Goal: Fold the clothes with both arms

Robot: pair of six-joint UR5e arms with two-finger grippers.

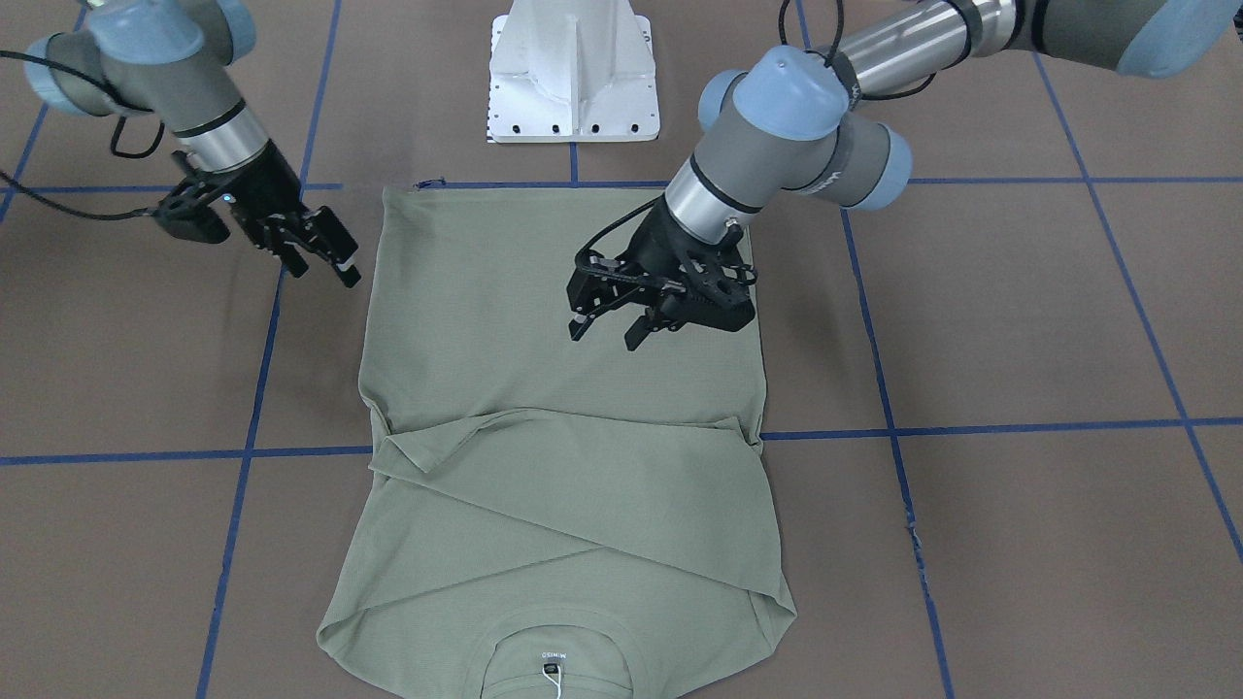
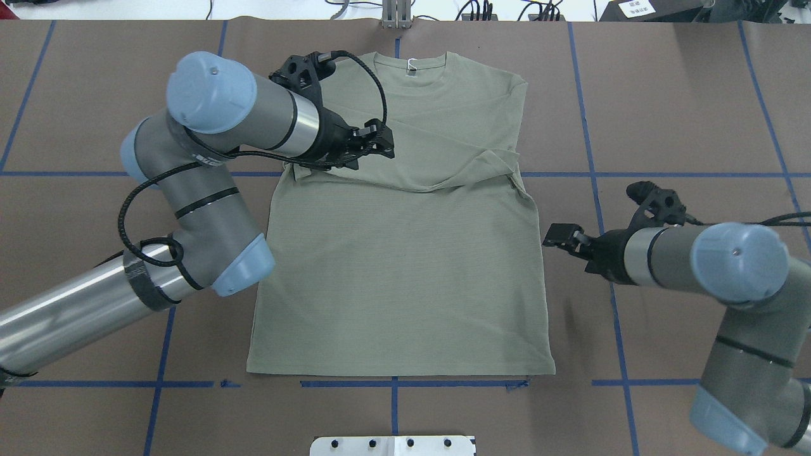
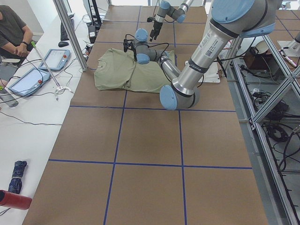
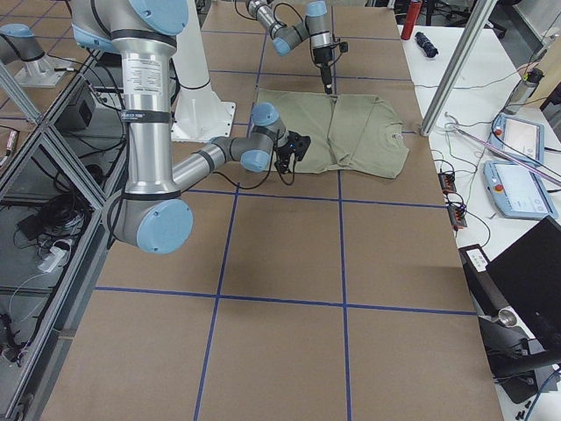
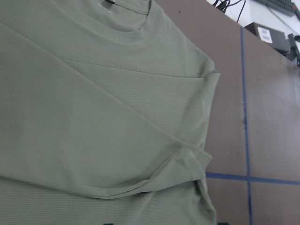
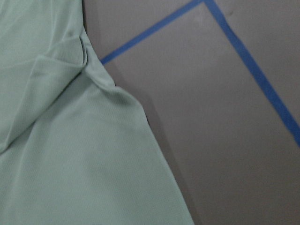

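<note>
The sage-green shirt (image 1: 563,388) lies flat on the brown table, with both sleeves folded across the chest and the collar (image 2: 412,60) on the far side from the robot. The white hang tag (image 1: 554,680) sits at the collar. My left gripper (image 1: 607,335) hovers open and empty over the shirt's body near the folded sleeve, and it also shows in the overhead view (image 2: 383,142). My right gripper (image 1: 325,272) is open and empty just off the shirt's side edge, above bare table (image 2: 556,234). The right wrist view shows that edge of the shirt (image 6: 70,140).
The white pedestal base (image 1: 573,78) stands at the robot's side of the table, behind the shirt's hem. Blue tape lines (image 2: 595,174) grid the brown table. A white bench with tablets (image 3: 28,79) and a seated person (image 3: 11,28) lie beyond the collar side.
</note>
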